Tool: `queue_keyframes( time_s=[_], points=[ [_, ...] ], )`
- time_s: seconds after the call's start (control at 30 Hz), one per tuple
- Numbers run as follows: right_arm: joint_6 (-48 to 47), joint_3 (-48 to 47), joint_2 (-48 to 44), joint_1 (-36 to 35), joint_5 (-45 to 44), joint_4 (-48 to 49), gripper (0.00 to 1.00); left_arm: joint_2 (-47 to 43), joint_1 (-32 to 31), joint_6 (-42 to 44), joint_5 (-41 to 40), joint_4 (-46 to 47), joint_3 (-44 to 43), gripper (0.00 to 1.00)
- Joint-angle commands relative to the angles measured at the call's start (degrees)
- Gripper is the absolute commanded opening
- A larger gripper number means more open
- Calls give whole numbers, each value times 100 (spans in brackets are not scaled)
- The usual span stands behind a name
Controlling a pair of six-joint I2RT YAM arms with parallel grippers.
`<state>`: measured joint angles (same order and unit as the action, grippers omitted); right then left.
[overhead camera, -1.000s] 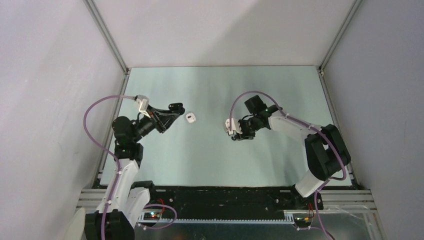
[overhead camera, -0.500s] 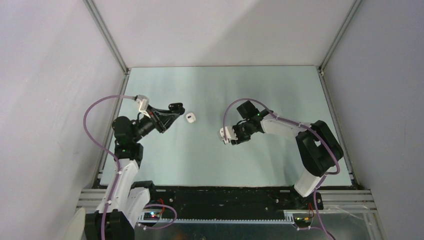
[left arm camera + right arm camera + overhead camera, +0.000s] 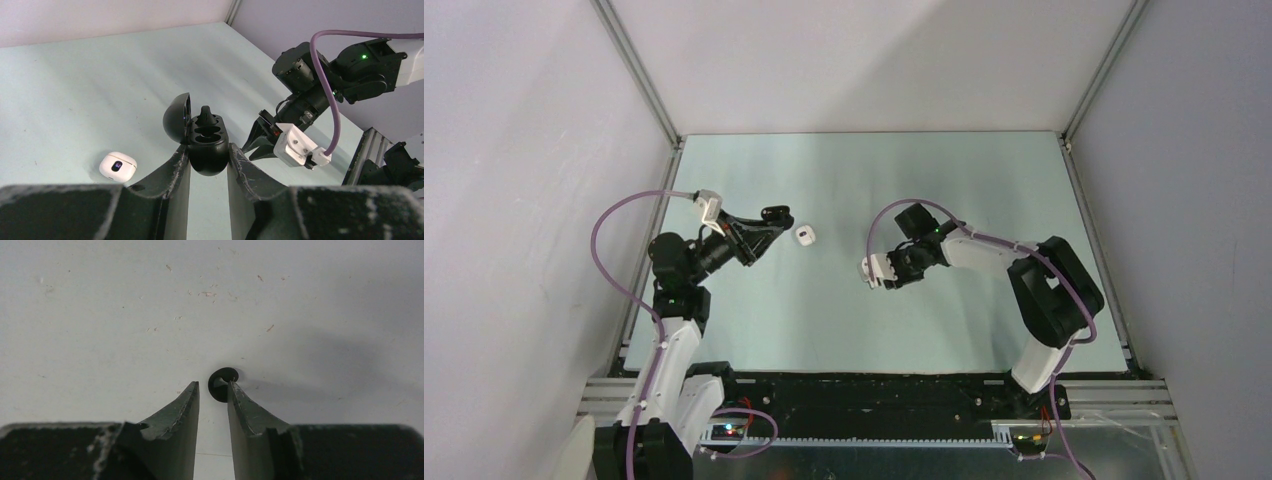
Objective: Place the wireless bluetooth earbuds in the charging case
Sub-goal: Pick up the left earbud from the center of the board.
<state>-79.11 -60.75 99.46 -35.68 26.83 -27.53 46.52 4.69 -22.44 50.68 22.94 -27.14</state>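
On the pale green desk [image 3: 854, 330], the left claw [image 3: 208, 150] is raised off the surface and pinched tight on the black charging case [image 3: 206, 147], one finger against each side of its lower shell. The right claw [image 3: 212, 389] points down close over the desk, its fingers narrowly parted with bare desk showing in the gap between them; whether either tip touches anything cannot be told. The black case sits upright in the left claw's grip with its rounded lid [image 3: 176, 120] swung back on the hinge. A closed white case [image 3: 117, 165] lies flat on the desk to one side of the left claw, a small dark window on its top. One black earbud [image 3: 205, 114] stands in the open black case, its stem poking above the rim. Another black earbud [image 3: 221, 383] lies on the desk right at the right claw's fingertips, partly hidden behind one of them.
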Motion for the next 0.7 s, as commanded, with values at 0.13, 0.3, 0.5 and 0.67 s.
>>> queue_keyframes(
  time_s=[0.13,0.3,0.5,0.67],
  points=[
    [40,2,135,-67,-91,81,31,19,58,132,-48,114,-173,0],
    [69,-5,184,-61,-186,69,31,29,58,132,-48,95,-191,0],
    [286,-2,284,-51,-462,384,31,56,58,137,-47,97,-187,0],
    [438,0,298,-45,-604,582,31,51,52,126,-50,87,-174,0]
  ],
)
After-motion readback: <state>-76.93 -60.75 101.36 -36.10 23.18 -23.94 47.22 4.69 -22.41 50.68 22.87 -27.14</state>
